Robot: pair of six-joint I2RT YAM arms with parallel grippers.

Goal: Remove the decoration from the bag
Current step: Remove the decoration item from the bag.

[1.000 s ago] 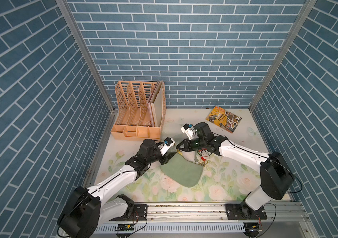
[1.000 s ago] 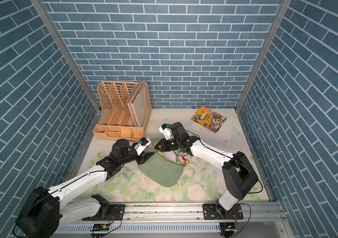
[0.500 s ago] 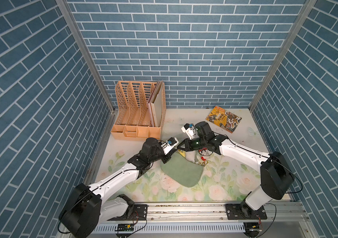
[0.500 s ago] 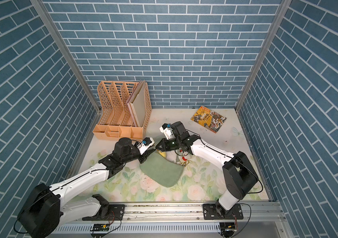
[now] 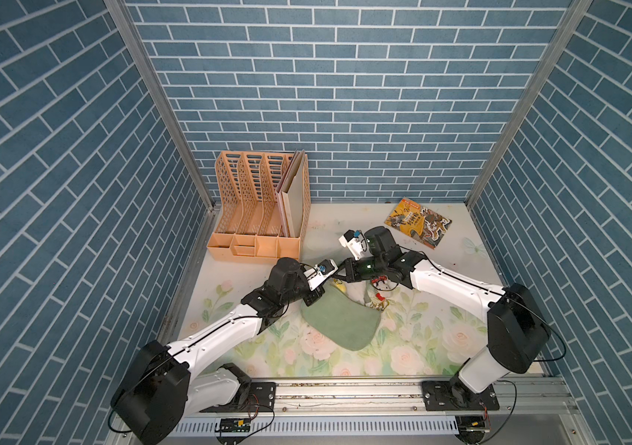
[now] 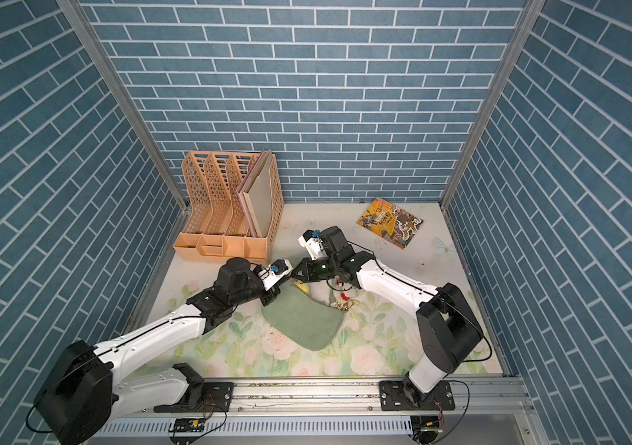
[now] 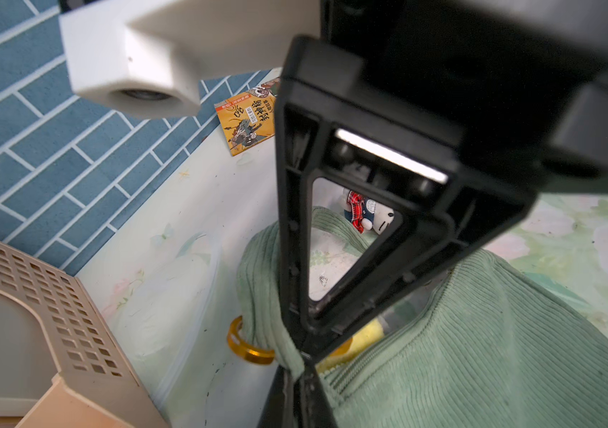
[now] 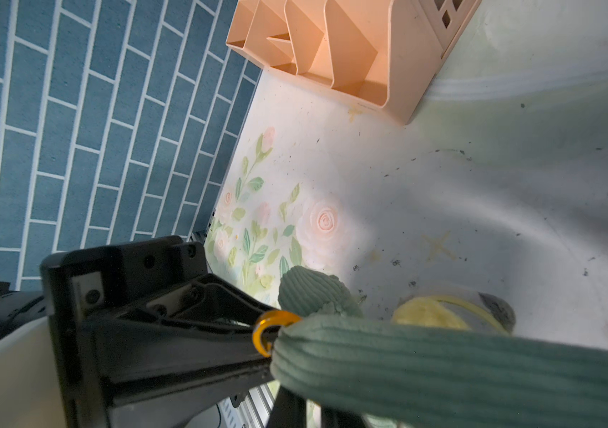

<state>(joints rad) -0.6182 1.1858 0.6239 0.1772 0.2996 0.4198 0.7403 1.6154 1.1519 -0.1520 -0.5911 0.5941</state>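
The sage-green bag point(image 5: 341, 319) point(image 6: 306, 319) lies on the floral mat, with its thin strap held up off the mat by my grippers at the far end. My left gripper point(image 7: 300, 367) is shut on the green fabric at the bag's left tip, beside a gold ring point(image 7: 247, 344). My right gripper point(image 8: 311, 402) meets it tip to tip point(image 5: 335, 275) and is shut on the ribbed green band of the bag next to the same ring point(image 8: 269, 329). The decoration point(image 7: 369, 216), a small white plush cat in red point(image 5: 380, 296), lies on the mat under my right arm, untouched by either gripper.
A peach file rack point(image 5: 260, 215) holding folders stands at the back left. A yellow illustrated booklet point(image 5: 418, 223) lies at the back right. A small yellow item point(image 7: 365, 333) sits at the bag's tip. Gold clasps point(image 5: 378, 306) lie at the bag's right end. Brick walls close in three sides.
My left gripper has slid a little toward the bag's tip and closed from open onto the green fabric. The right gripper has stayed shut in place.
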